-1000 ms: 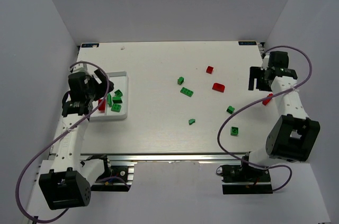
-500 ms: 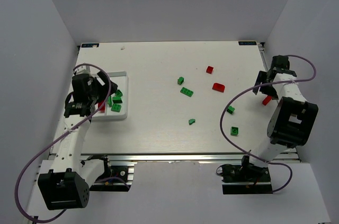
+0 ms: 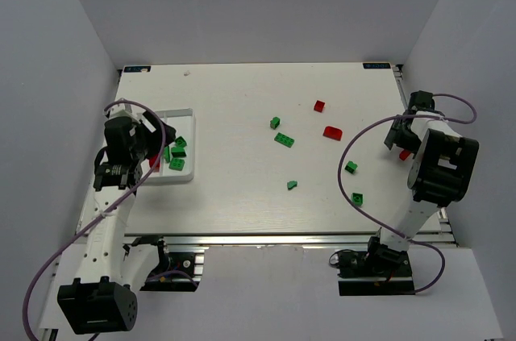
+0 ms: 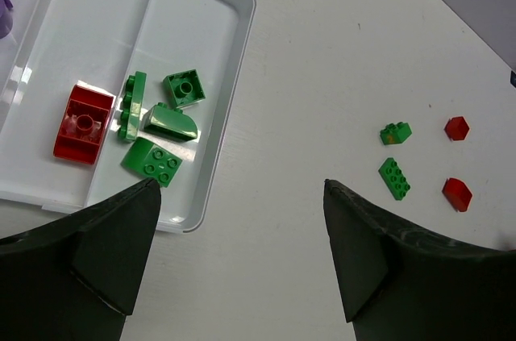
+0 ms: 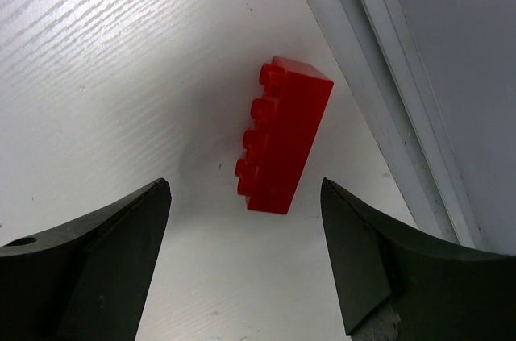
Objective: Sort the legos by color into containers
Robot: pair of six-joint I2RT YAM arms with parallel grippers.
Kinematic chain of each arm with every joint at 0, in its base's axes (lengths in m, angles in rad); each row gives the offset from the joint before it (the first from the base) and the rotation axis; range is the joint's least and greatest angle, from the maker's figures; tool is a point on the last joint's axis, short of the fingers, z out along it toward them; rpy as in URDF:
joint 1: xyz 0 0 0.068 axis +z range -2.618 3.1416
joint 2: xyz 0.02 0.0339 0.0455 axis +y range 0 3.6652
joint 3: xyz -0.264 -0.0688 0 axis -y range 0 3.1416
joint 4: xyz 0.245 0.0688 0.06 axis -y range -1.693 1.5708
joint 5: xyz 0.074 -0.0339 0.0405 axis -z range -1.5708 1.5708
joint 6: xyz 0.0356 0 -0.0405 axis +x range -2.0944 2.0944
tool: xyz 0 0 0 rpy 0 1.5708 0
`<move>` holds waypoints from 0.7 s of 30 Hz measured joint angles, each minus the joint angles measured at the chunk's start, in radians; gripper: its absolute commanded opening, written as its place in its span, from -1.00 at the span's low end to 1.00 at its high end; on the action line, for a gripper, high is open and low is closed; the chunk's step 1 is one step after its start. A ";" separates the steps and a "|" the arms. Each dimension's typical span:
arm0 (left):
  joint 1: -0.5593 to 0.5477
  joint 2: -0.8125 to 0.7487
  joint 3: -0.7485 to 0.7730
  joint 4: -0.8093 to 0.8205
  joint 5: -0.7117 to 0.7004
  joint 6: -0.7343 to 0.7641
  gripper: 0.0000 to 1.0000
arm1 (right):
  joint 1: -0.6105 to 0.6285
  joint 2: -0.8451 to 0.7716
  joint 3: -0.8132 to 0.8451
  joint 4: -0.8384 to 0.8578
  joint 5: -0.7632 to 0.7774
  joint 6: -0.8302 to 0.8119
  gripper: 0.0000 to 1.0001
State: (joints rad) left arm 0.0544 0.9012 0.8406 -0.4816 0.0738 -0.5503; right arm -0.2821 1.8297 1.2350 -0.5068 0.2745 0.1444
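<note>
My left arm [image 3: 109, 212] reached forward along the left side, wrist tipped down, and the left gripper [image 4: 239, 212] stood wide open. My right arm [image 3: 439, 165] was folded tight at the right edge. The right gripper [image 5: 243, 204] faced down, probably near vertical, jaws spread apart.

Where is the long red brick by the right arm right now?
The long red brick lies on its side on the table at the far right, beside the edge rail. In the right wrist view it sits just ahead of the open right gripper.

White arms [image 3: 107, 216], black joints [image 3: 439, 168], purple cables [image 3: 339, 180]
</note>
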 measured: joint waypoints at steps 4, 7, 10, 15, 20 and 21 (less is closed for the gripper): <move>0.000 0.003 0.000 -0.009 -0.007 0.000 0.82 | 0.001 0.030 0.005 0.024 0.011 0.008 0.56; 0.000 0.018 0.000 -0.010 -0.007 0.000 0.82 | 0.000 0.047 0.013 0.036 0.013 0.012 0.54; 0.000 0.037 0.000 -0.009 -0.006 0.000 0.82 | 0.001 0.049 0.024 0.039 0.015 0.013 0.52; 0.000 0.047 0.000 -0.008 -0.006 0.000 0.82 | 0.000 0.060 0.052 0.039 0.014 0.012 0.28; 0.000 0.045 0.005 -0.011 -0.007 0.002 0.82 | -0.018 0.084 0.071 0.034 0.000 0.015 0.10; 0.000 0.043 0.005 -0.013 -0.007 0.003 0.82 | -0.021 0.089 0.075 0.033 -0.005 0.016 0.06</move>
State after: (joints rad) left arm 0.0544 0.9440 0.8452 -0.4942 0.0669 -0.5476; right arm -0.3035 1.9186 1.3098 -0.4736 0.2699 0.1604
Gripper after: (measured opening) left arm 0.909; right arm 0.564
